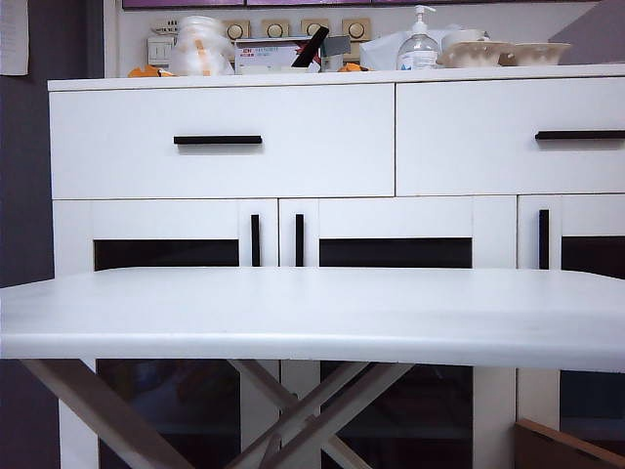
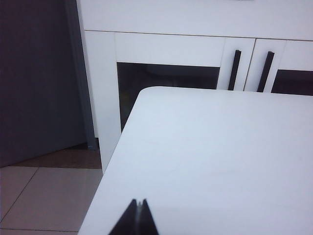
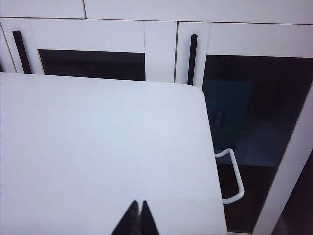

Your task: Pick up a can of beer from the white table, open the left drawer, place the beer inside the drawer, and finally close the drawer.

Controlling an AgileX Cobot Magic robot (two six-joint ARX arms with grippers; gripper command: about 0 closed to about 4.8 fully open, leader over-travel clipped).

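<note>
The white table (image 1: 312,313) fills the foreground on crossed legs, and its top is bare in every view. The can of beer is out of view. Behind it the cabinet's left drawer (image 1: 223,140) is closed, with a black bar handle (image 1: 218,140) at its centre. My left gripper (image 2: 139,201) hovers shut over the table's (image 2: 210,156) near left part, holding nothing. Shut and empty as well, my right gripper (image 3: 138,202) hangs above the table's (image 3: 98,147) near right part. Neither arm shows in the exterior view.
A twin drawer (image 1: 510,137) sits to the right of the left one. Below are glass-panelled doors (image 1: 166,254) with vertical black handles (image 1: 255,240). The cabinet top holds clutter: a sanitiser pump bottle (image 1: 419,46), bowls (image 1: 508,53) and boxes. A white wire bracket (image 3: 234,174) juts beside the table's right edge.
</note>
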